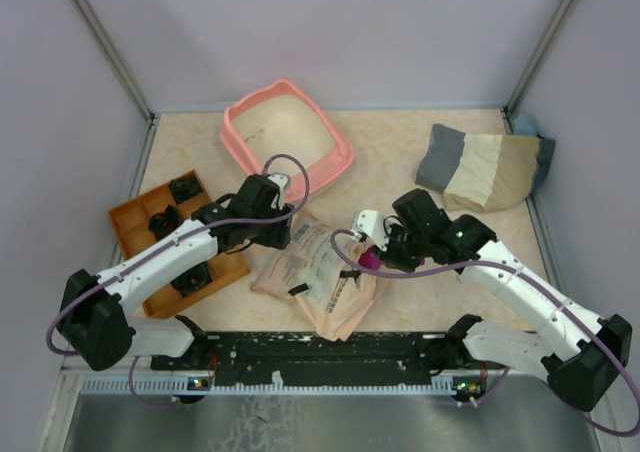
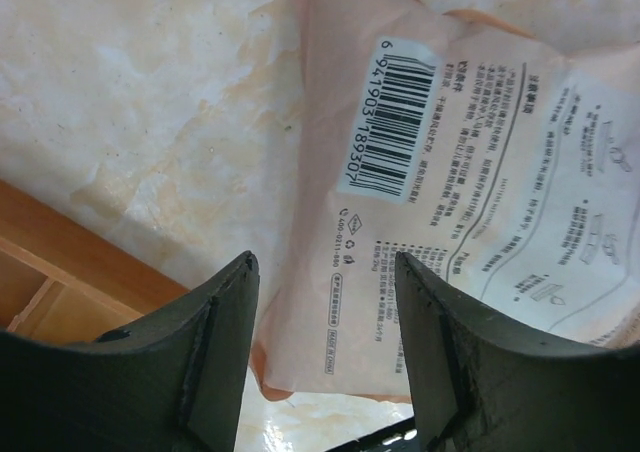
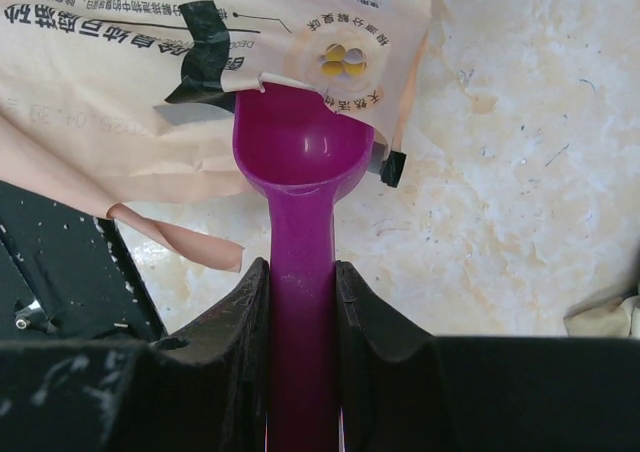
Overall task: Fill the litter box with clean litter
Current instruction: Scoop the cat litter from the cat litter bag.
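Litter box [image 1: 232, 137], rigid and likely light, looks empty; edge of limp paper bag [image 2: 480, 172] lies under open left claw [image 2: 325, 272], right claw [image 3: 300, 272] clamps magenta scoop [image 3: 300, 152] handle.

left arm [image 1: 160, 257] stretched to left edge of bag [image 1: 320, 272], left gripper [image 2: 325, 272] jaws apart | right arm [image 1: 520, 282] bent to bag's right edge, right gripper [image 3: 302, 272] clamped on scoop [image 3: 300, 157] handle

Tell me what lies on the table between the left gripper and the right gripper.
The beige paper bag lies flat there, between the open left gripper and the right gripper, which grips a magenta scoop. The top view shows this.
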{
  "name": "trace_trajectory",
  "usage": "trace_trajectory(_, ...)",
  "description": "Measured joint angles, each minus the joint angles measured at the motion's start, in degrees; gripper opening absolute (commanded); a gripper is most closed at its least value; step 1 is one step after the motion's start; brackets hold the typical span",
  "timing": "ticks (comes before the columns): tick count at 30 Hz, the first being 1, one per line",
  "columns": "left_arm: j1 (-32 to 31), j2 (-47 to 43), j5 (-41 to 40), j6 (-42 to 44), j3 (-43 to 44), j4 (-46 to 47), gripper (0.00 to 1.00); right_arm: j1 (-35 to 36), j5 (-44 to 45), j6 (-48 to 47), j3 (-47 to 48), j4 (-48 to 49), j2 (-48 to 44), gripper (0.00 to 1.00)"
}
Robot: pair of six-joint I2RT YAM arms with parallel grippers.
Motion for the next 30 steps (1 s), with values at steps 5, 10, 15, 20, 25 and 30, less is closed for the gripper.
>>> trace_trajectory(5,0.7,2.7,1.6,2.7,-3.0,3.2,0.59,0.0,1.0,1.7,-2.0,1.5,-1.3,0.00)
trace_trajectory(10,1.4,6.9,4.1,5.0,-3.4,4.8,0.58,-0.4,1.1,2.8,-6.5,4.5,-2.6,0.00)
trace_trajectory(15,2.8,9.4,9.2,9.1,-3.3,6.2,0.29,-1.1,0.1,3.4,-9.9,8.2,-6.2,0.00)
trace_trajectory(20,3.2,10.8,11.0,12.2,-1.5,5.4,0.00,-1.2,-0.6,4.7,-11.6,12.2,-6.6,0.00)
trace_trajectory(25,4.4,11.7,11.5,13.7,-0.3,4.3,0.00,-1.3,0.2,4.8,-12.0,14.8,-5.6,0.00)
trace_trajectory(30,7.5,12.5,12.0,14.3,2.1,3.2,0.00,-2.1,-0.3,5.2,-12.0,18.1,-3.7,0.00)
